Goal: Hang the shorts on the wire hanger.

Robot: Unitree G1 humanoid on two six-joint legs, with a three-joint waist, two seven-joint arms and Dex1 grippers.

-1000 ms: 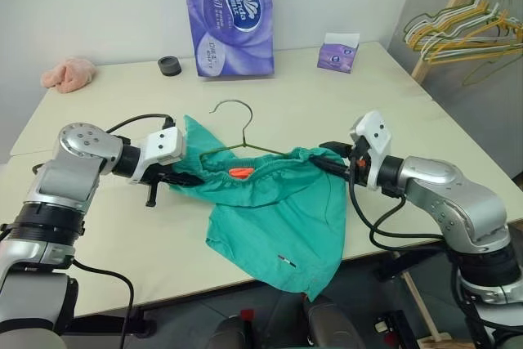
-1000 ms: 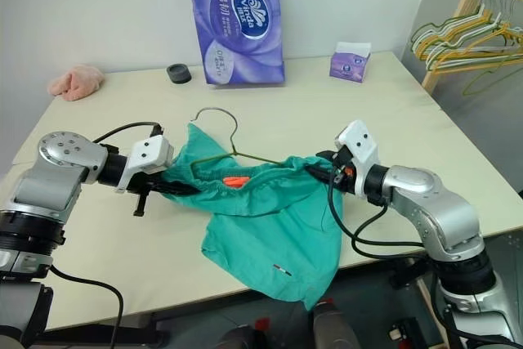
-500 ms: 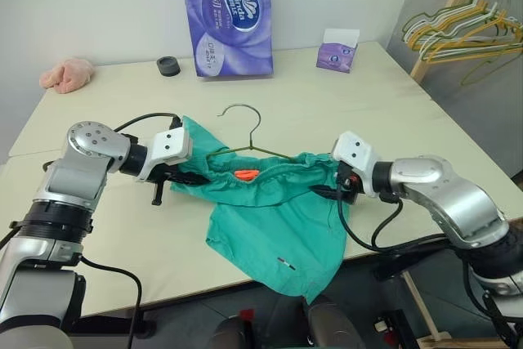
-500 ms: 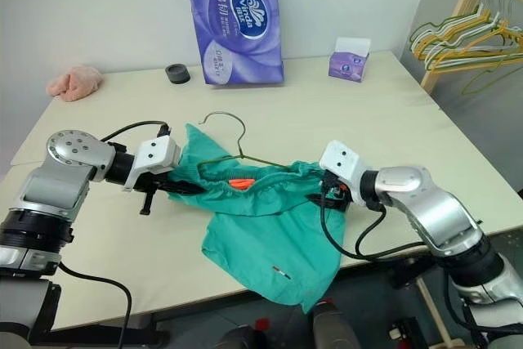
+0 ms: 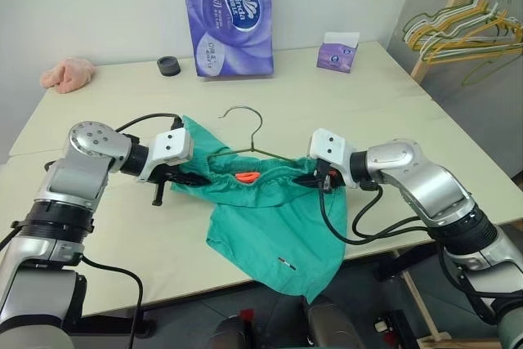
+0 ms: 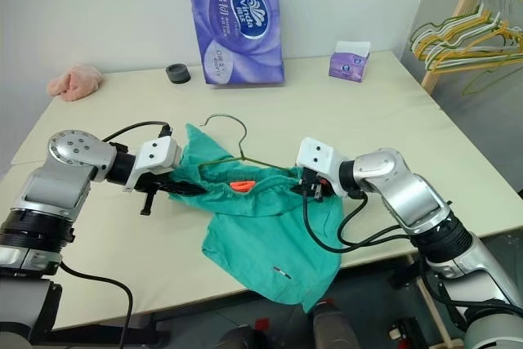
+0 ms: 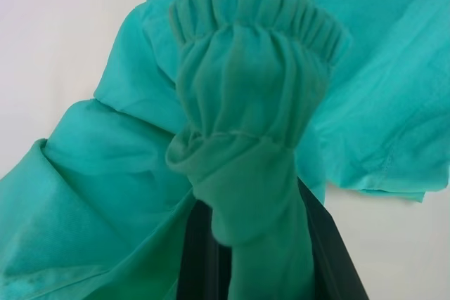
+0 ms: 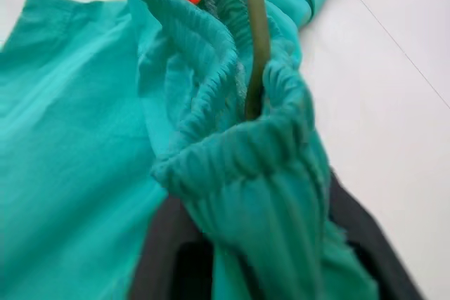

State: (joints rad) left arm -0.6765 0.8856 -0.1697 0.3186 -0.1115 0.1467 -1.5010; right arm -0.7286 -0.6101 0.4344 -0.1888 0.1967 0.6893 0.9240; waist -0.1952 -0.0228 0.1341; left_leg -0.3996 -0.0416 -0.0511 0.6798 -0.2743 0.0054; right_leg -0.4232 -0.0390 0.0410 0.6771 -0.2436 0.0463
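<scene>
The teal shorts (image 5: 274, 226) lie at the table's front, one leg hanging over the edge. Their gathered waistband with an orange tag (image 5: 245, 176) is stretched between my two grippers. The wire hanger (image 5: 252, 148) has its hook resting on the table behind the shorts, and its lower wire runs inside the waistband (image 8: 254, 40). My left gripper (image 5: 192, 177) is shut on the waistband's left end, with bunched cloth between its fingers (image 7: 320, 258). The right gripper (image 5: 306, 179) is closing on the waistband just right of the tag, fabric between its fingers (image 8: 165, 251).
A tall purple tissue pack (image 5: 229, 18), a black round cap (image 5: 169, 65) and a small purple tissue box (image 5: 337, 51) stand at the back. A pink cloth lump (image 5: 67, 73) lies far left. A wooden rack of hangers (image 5: 466, 26) stands right of the table (image 5: 392, 112).
My right gripper has slid left along the waistband toward the orange tag, rolled, and is closing on the cloth. The left gripper has kept its hold and place.
</scene>
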